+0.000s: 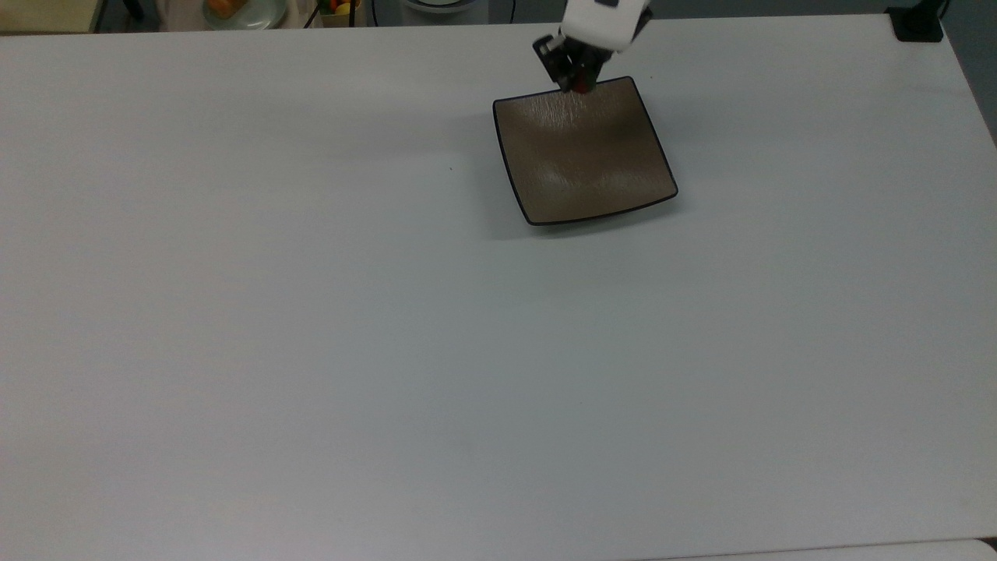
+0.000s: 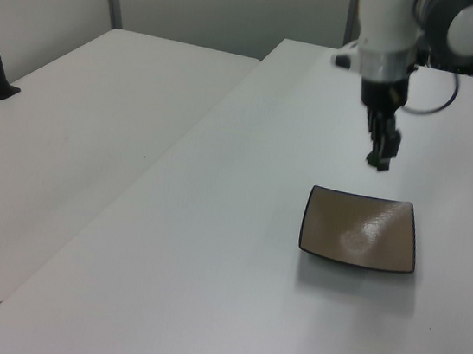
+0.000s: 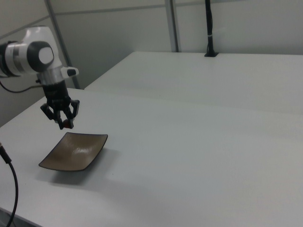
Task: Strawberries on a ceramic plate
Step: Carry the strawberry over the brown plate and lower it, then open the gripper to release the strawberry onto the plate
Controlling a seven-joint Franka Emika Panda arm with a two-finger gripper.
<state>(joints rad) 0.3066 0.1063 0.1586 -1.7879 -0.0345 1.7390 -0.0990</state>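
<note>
My gripper (image 1: 577, 78) is squeezed tight on the little red strawberry (image 3: 67, 126). I am holding it up in the air, over the far edge of the brown plate (image 1: 584, 160) in the top view. The plate sits flat on the white table (image 1: 311, 312).
</note>
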